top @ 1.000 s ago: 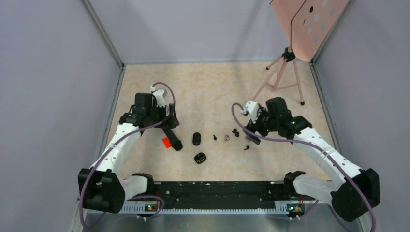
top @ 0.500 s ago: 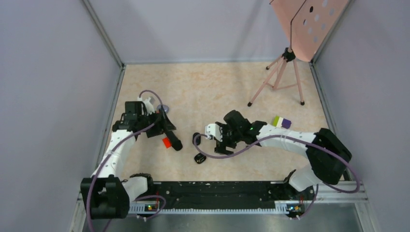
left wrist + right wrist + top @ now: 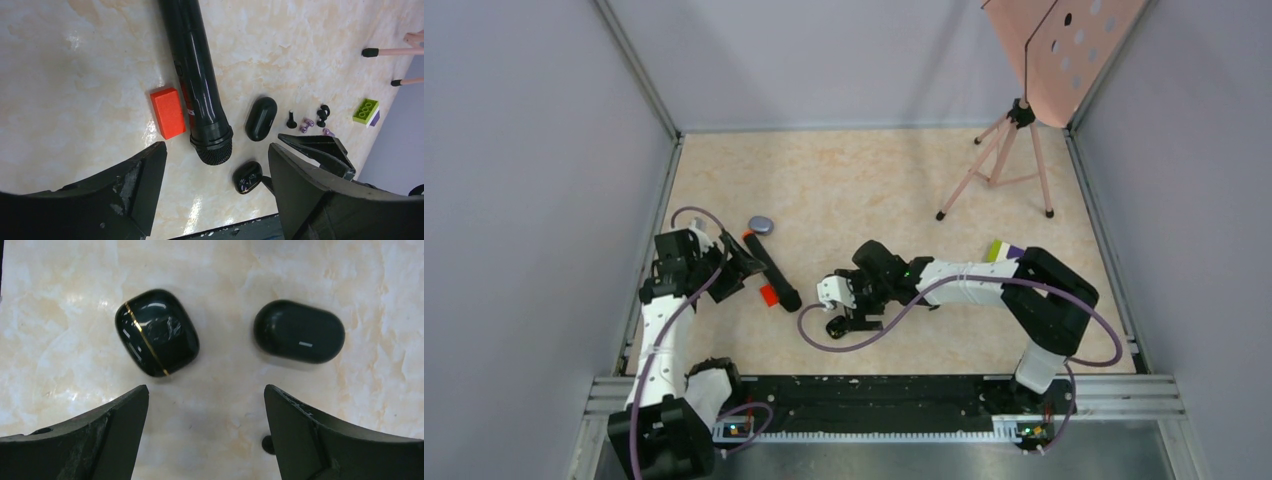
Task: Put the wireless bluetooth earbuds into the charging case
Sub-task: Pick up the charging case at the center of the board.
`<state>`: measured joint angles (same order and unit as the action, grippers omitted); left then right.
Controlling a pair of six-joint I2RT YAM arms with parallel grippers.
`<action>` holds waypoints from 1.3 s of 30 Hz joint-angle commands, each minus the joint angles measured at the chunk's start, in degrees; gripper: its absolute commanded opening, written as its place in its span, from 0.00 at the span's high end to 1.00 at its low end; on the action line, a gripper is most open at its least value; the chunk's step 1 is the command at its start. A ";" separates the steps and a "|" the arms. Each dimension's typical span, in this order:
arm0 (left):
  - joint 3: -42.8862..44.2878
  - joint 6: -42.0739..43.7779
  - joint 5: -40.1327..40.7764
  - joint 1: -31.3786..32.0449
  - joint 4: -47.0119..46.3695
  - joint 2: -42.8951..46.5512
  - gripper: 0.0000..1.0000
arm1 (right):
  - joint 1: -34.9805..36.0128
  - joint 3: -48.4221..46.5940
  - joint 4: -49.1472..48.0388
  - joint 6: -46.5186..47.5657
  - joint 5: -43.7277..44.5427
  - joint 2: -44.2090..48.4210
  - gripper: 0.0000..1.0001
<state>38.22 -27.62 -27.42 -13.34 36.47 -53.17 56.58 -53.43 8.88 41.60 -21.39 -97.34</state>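
two dark cases (image 3: pixel 260 118) lie between a black microphone (image 3: pixel 196 75) and tiny earbuds (image 3: pixel 306 124).

Counted on the worktop (image 3: pixel 874 170): 1 matte case (image 3: pixel 260 118) plus 1 glossy case (image 3: pixel 247 176) with a gold line, 2 in all. 1 black microphone (image 3: pixel 197 75), 1 red block (image 3: pixel 168 112), 1 green block (image 3: pixel 366 110), 1 purple block (image 3: pixel 375 118), 1 grey disc (image 3: pixel 761 224), 1 pink tripod (image 3: pixel 998 150). Among the tiny pieces, 2 pale purple earbuds (image 3: pixel 309 121), 1 lone black earbud (image 3: pixel 291 120), and a black cluster (image 3: pixel 322 113) too small to count.
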 commanded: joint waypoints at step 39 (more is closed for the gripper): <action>2.01 -10.03 13.43 -4.32 3.66 1.07 0.21 | 8.46 -11.69 6.14 -44.70 16.17 -1.77 0.25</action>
<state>38.04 -34.89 -17.98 -16.95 38.79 -53.69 60.55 -64.58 16.03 2.39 -10.00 -98.13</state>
